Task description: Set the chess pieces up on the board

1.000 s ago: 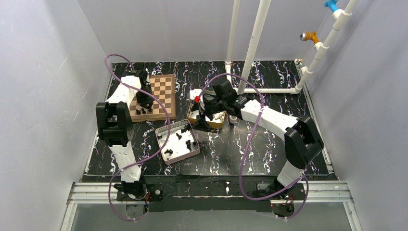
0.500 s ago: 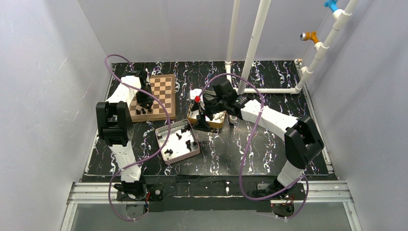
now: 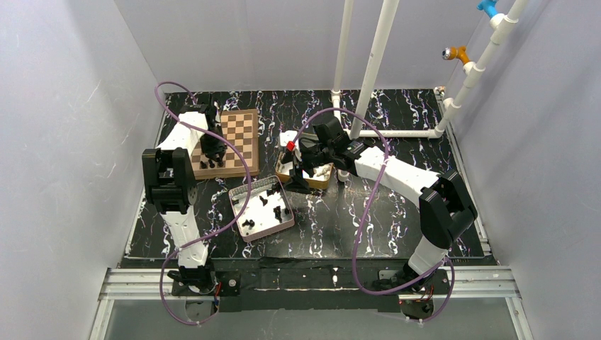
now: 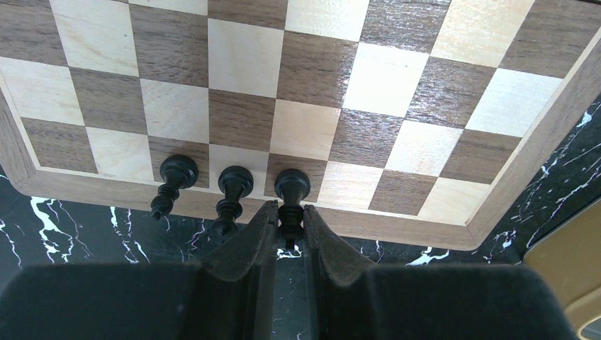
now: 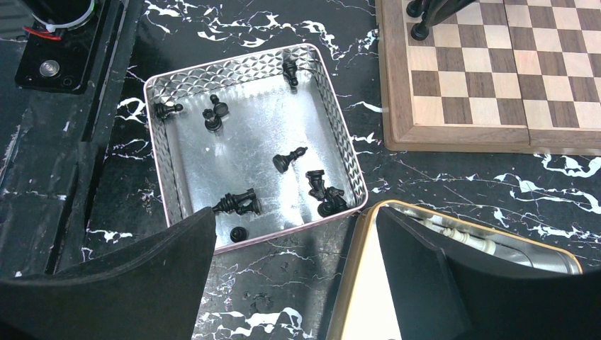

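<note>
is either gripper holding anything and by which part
Left gripper pinches a black chess piece by its upper stem, base on the board. Right gripper holds nothing.

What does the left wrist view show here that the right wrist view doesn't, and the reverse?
Only the left wrist: a clear look at the left gripper shut on a black piece at the board's edge row, beside two others.
Only the right wrist: the open right gripper and the silver tin with loose black pieces lying in it.
Both: the board and the black marbled table. The right wrist catches the placed pieces only cut off at its top edge.
</note>
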Tool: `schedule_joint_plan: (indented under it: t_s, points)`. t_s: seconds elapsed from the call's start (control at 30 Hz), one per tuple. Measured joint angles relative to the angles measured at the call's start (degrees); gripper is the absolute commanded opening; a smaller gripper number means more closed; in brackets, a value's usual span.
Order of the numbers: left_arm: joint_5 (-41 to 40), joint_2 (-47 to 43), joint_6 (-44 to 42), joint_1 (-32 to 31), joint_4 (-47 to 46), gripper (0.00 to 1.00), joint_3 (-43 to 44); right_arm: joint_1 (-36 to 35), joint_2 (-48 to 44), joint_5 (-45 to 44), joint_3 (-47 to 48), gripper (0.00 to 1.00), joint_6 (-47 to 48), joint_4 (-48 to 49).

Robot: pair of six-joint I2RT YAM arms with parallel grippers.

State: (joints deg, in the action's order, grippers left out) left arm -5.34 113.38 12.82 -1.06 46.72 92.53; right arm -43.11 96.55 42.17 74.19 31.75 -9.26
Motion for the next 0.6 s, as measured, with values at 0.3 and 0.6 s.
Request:
schedule_joint_plan:
  t_s: [0.3,0.6]
  points:
    - [0.0,0.1,0.0,0.1,0.0,0.22,0.0,0.0,0.0,0.0,0.0,0.91,0.0,0.0]
    - [0.2,0.3,0.1,0.2,0.1,0.34,0.1,0.0,0.0,0.0,0.0,0.91,0.0,0.0]
